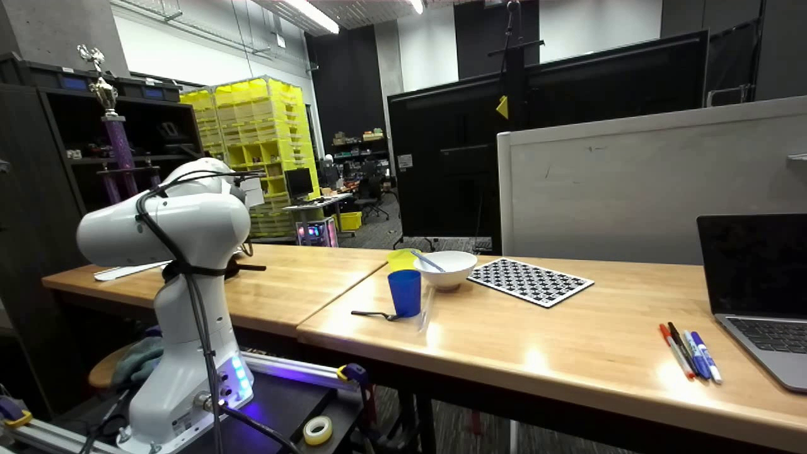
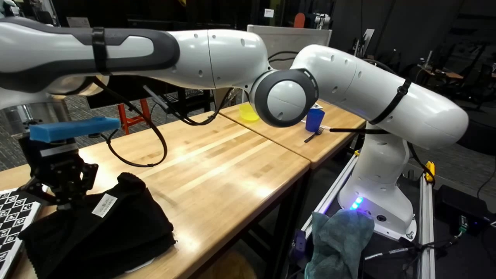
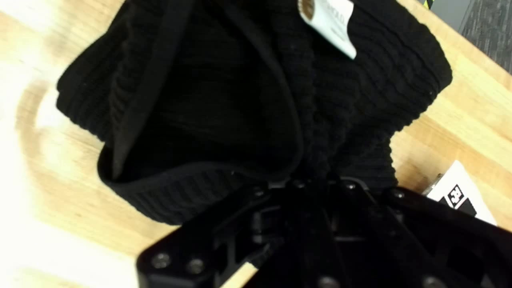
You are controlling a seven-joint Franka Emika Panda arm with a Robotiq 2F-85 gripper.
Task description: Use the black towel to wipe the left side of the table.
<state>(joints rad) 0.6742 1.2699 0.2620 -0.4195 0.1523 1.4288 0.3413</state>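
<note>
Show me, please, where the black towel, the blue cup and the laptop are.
Black towel (image 2: 104, 236), in an exterior view: middle of its fabric.
Blue cup (image 1: 405, 294), in an exterior view: its side wall.
Laptop (image 1: 760, 268), in an exterior view: its screen.

Ceiling lights (image 1: 311, 16) lit; yellow shelving (image 1: 255, 129); pale whiteboard (image 1: 630, 183); grey carpet (image 3: 490, 38)

Towel (image 2: 104, 240): black, ribbed
Tag (image 2: 104, 205): white, dark print
Gripper (image 2: 69, 205): black
Arm (image 2: 228, 58): white, grey trim
Block (image 2: 73, 130): blue
Base lights (image 1: 239, 376): blue
Table (image 2: 217, 166): pale, streaked grain
Board (image 1: 531, 282): black-and-white checks
Cup (image 1: 405, 293): blue
Bowl (image 1: 452, 261): white
Fork (image 2: 309, 138): black
Cloth (image 2: 341, 236): grey-green
Pens (image 1: 696, 356): red, black, blue, white
Laptop (image 1: 756, 271): silver, black screen
Shelving (image 1: 252, 120): yellow
Tape (image 1: 318, 439): pale yellow
</note>
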